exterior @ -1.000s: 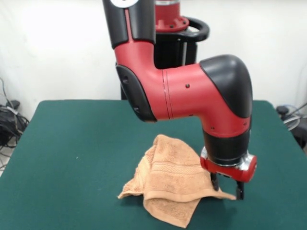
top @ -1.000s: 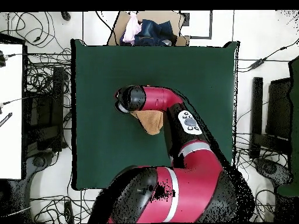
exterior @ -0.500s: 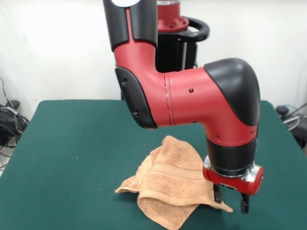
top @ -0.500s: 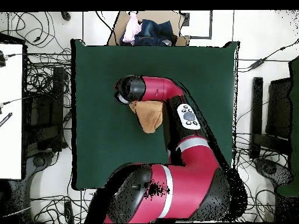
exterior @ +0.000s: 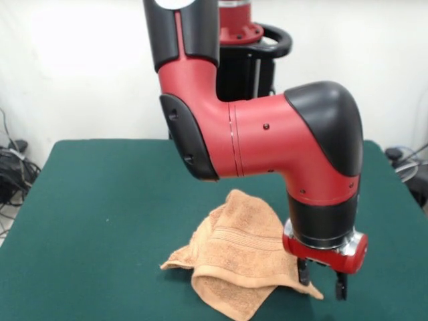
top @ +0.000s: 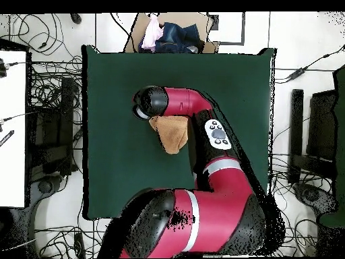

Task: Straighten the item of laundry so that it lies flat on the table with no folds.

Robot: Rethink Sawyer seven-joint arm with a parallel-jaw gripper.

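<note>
Front view: the towel (exterior: 234, 264) lies crumpled and folded over itself on the green table (exterior: 100, 200), in the lower middle of the frame. The gripper (exterior: 322, 286) stands at the towel's lower-right corner; its fingers straddle that corner, though whether they pinch the cloth I cannot tell. The bulk of the towel spreads left and upward from the gripper.

Overhead view: the towel (top: 174, 133) shows just below the arm's wrist at frame center, running down toward a point; the gripper itself is hidden.
</note>
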